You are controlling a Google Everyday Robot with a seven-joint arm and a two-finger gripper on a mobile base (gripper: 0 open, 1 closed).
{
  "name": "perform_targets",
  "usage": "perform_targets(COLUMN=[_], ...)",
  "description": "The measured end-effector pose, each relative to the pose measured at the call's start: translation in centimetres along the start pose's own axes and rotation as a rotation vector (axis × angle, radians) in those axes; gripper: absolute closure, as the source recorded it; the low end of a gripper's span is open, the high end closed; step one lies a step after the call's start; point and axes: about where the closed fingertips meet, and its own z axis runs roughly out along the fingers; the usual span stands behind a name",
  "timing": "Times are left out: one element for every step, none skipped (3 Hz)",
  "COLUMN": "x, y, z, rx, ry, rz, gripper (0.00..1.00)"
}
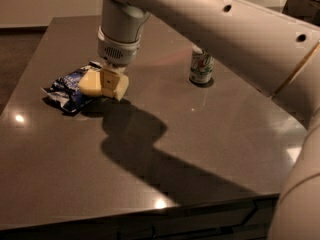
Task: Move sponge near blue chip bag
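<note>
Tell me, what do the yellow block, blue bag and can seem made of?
The blue chip bag: creased, glinting foil, probably. The sponge, being released by the gripper at that bag's edge: matte foam, no glints. The soda can: likely printed metal, faint sheen.

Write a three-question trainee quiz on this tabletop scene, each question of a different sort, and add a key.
1. True or false: the tool, hanging from the arm over the table's far left part, is releasing the sponge right beside the blue chip bag.
2. Multiple choice: what stands farther back on the table, apart from the sponge? A) a mug B) a green-and-white soda can C) a bowl
3. Fill in: in the camera view, the sponge is on the ___ side of the blue chip bag.

Key: 1 true; 2 B; 3 right.
</note>
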Motion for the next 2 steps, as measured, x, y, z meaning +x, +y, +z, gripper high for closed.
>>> perform_targets(x=[0.71, 0.68], y=[-1.79, -1.74], z=[0.26, 0.28], rx=[0.045, 0.046], ry=[0.018, 0.019], rz=[0.039, 0.038], gripper=[0.52, 0.28])
